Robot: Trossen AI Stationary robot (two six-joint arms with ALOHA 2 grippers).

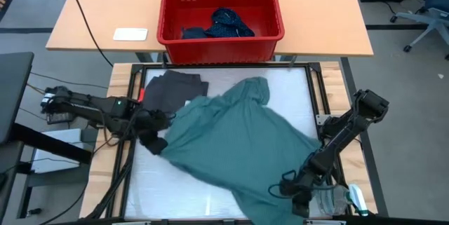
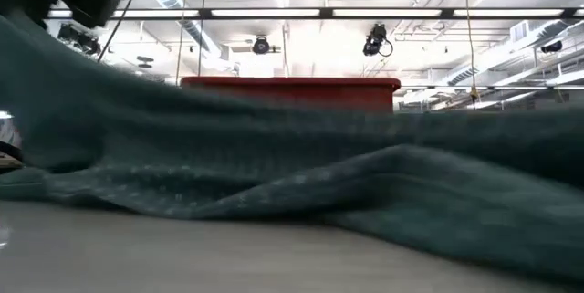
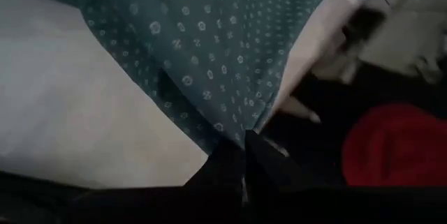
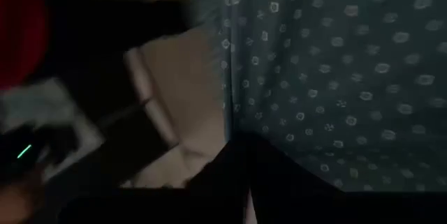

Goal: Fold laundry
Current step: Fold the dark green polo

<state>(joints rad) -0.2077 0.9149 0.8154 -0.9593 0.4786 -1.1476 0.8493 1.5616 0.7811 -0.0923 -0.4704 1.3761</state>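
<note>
The teal-green dotted shirt (image 1: 235, 137) lies rumpled across the white table mat, and it stretches across the middle of the low view (image 2: 292, 170). My left gripper (image 1: 156, 142) is shut on its left edge. My right gripper (image 1: 293, 188) is shut on its near right corner. A charcoal grey piece (image 1: 172, 88) lies flat at the mat's far left, partly under the shirt. A navy dotted piece (image 1: 228, 23) sits in the red basket (image 1: 270, 32), with a plain dark one (image 1: 193, 33) beside it. My left gripper (image 3: 244, 158) pinches a bunched fold of the shirt's left edge (image 3: 227, 123) between its two fingers, coming tilted downward from the table's left. The cloth spreads away from the fingers toward the right. My right gripper (image 4: 241, 151) pinches the shirt's near right edge (image 4: 262, 130) between its fingers, coming from the table's right side. The cloth fans out from the hold and lies partly on the mat.
The red basket stands on the wooden table (image 1: 330, 15) beyond the mat's far edge; it also shows behind the shirt in the low view (image 2: 292, 92). A white card (image 1: 130, 34) lies to its left. Bare mat (image 1: 182, 186) shows near the front left.
</note>
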